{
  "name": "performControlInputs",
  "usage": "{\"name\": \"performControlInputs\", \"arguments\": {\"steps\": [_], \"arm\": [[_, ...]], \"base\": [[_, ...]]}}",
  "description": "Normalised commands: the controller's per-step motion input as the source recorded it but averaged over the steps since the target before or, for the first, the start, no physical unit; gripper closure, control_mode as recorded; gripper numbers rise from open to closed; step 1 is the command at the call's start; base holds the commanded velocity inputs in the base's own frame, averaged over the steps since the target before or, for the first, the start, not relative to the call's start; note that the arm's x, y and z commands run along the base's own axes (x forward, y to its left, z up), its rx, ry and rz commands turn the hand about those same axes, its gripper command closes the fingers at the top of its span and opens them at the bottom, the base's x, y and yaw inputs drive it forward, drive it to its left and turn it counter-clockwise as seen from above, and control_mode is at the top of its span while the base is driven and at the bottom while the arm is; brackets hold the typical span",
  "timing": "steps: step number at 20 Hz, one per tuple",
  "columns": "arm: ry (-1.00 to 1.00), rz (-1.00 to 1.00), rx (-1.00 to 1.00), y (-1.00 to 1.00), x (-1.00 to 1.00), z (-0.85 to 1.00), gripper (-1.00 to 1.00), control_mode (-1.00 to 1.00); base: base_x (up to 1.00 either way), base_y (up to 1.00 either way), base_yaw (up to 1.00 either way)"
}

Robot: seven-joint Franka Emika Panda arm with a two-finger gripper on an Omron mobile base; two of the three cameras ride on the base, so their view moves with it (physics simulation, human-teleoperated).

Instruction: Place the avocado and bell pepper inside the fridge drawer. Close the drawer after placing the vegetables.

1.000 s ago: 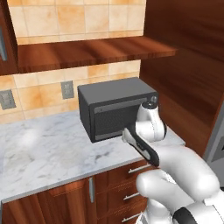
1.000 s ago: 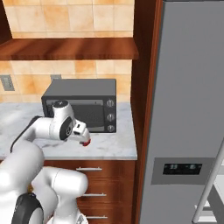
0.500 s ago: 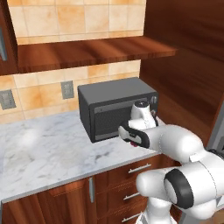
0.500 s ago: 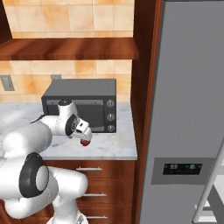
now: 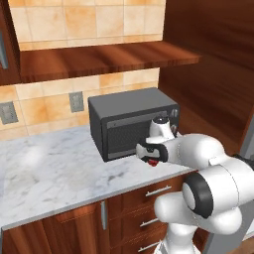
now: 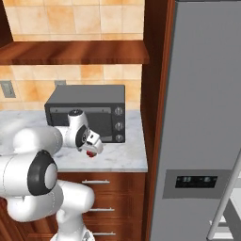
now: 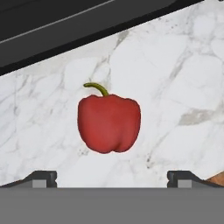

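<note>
My gripper is spread wide, nothing between its tips, one tip at each side of the hand view. Right ahead of it sits the bell pepper, red with a curled green stem, lying on the marble counter and framed squarely between my fingers, not touching either. Beyond the pepper runs the dark lower edge of the microwave. From the right base view my hand hangs low over the counter just in front of the microwave, a bit of red peeking under it. The grey fridge stands to the right, door open.
</note>
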Motion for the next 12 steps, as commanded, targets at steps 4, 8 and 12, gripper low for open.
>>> {"name": "performControlInputs", "arguments": {"steps": [4,8,12], "arm": [[0.0,0.0,0.0,-0.01,0.2,-0.11,-1.0,-1.0],[0.0,0.0,0.0,0.0,0.18,-0.07,-1.0,-1.0],[0.0,0.0,0.0,0.0,0.25,-0.03,-1.0,-1.0]], "base": [[0.0,0.0,0.0],[0.0,0.0,0.0],[0.0,0.0,0.0]]}}
